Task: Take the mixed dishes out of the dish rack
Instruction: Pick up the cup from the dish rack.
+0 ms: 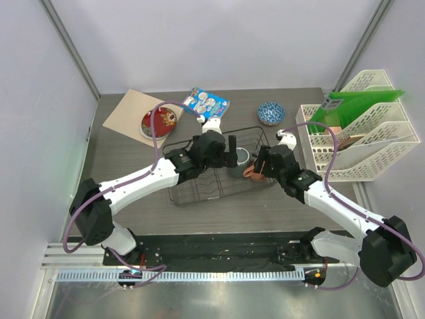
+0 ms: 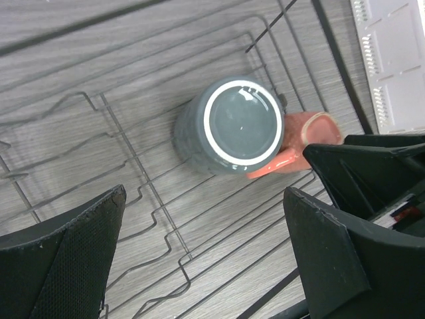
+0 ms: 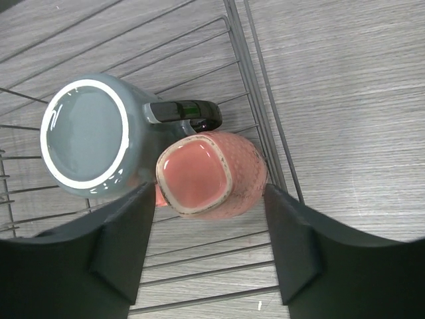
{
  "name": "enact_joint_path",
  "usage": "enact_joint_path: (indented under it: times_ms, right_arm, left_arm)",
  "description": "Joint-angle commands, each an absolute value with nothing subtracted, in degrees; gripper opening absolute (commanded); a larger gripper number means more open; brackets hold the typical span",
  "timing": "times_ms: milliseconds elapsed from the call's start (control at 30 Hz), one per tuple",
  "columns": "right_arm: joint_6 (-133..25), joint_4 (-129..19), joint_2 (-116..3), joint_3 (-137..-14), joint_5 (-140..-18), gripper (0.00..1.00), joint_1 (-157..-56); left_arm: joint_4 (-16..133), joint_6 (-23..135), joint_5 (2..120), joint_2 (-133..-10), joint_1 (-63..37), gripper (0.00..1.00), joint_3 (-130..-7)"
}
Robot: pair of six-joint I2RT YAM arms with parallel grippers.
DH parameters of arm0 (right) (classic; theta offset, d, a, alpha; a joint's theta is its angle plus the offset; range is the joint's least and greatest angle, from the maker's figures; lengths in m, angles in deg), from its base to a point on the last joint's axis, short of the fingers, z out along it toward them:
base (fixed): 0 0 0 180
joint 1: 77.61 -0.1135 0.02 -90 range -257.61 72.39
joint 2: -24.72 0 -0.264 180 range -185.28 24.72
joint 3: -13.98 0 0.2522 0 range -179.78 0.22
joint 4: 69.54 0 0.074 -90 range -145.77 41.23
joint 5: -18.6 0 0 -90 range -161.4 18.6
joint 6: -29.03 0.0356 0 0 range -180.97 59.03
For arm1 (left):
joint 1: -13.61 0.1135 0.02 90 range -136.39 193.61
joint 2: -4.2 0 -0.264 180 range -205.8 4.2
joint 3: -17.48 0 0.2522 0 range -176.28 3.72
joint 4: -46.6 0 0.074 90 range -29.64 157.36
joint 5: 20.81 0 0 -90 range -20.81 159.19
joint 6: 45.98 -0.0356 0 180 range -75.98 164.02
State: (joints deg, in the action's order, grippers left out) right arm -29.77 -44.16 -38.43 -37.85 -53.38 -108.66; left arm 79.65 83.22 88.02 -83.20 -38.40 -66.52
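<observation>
Pinkish-brown and textured on its outside, the small mug [image 3: 209,176] sits in the right-hand end of the black wire dish rack [image 1: 192,189], pressed against the dark grey mug [image 3: 86,136], whose black handle shows between the two. Both mugs have their bases towards the wrist cameras. The right gripper [image 3: 209,252] hangs over the pink mug with its jaws spread wide, one finger on either side of it; whether either pad touches the mug cannot be told, and it grasps nothing. The left gripper [image 2: 199,266] is also wide open and empty, held above the rack floor just beside the grey mug. Outside the rack, the red patterned plate [image 1: 159,123] lies on a brown sheet [image 1: 126,109] at the far left of the table [image 1: 119,166], the blue-and-white bowl [image 1: 271,113] stands beyond the rack's far right corner, a blue packet [image 1: 206,103] lies between them, and a white file organiser [image 1: 372,143] stands at the right edge.
</observation>
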Motion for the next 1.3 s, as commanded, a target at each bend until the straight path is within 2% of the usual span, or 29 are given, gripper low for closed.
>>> enact_joint_path:
  times_ms: [0,33,133,433,667,833,933,967,1067,1133,1167,1200,1267]
  right_arm:
    - [-30.73,-44.26,-39.70,-39.68,-53.29,0.76,-108.99]
    - [-30.82,-44.35,-39.88,-39.69,-53.30,0.81,-108.99]
    - [-31.35,-44.96,-39.88,-39.69,-53.47,0.86,-109.07]
    - [-32.14,-46.54,-43.65,-39.60,-50.05,0.85,-109.16]
    - [-32.14,-47.42,-46.03,-39.42,-47.50,0.81,-109.16]
    - [-31.62,-47.42,-46.38,-38.46,-46.44,0.66,-109.25]
    - [-31.26,-47.34,-45.94,-37.67,-45.91,0.48,-109.25]
    - [-31.26,-47.16,-45.68,-37.49,-45.83,0.38,-109.16]
    - [-31.00,-46.81,-44.11,-37.31,-46.00,0.20,-109.25]
    - [-31.09,-46.20,-42.70,-37.49,-45.91,0.13,-109.51]
    - [-31.17,-45.85,-41.38,-37.75,-45.91,0.05,-109.43]
    - [-31.00,-45.41,-40.68,-37.93,-46.00,0.01,-109.69]
    - [-31.17,-44.35,-39.01,-38.80,-46.35,0.01,-109.95]
  left_arm:
    - [77.15,84.89,86.86,-82.46,-38.24,1.00,-65.36]
    - [77.15,84.98,86.68,-82.55,-38.24,1.00,-65.36]
    - [77.14,85.07,86.42,-82.55,-38.24,1.00,-65.01]
    - [76.97,85.59,85.98,-82.81,-38.24,1.00,-64.13]
    - [76.97,85.86,85.89,-83.43,-38.25,1.00,-63.87]
    - [76.88,86.12,85.80,-83.60,-38.24,1.00,-63.61]
    - [76.97,86.21,85.71,-83.69,-38.24,1.00,-63.52]
    - [76.97,86.39,85.71,-83.61,-38.24,1.00,-63.26]
    - [76.97,86.48,85.80,-83.43,-38.24,1.00,-63.08]
    - [77.06,86.39,86.15,-83.17,-38.24,1.00,-62.90]
    - [77.06,86.39,86.41,-83.08,-38.24,1.00,-62.90]
    - [77.14,86.30,86.42,-82.82,-38.24,1.00,-62.90]
    - [77.06,86.30,86.59,-82.73,-38.24,1.00,-62.90]
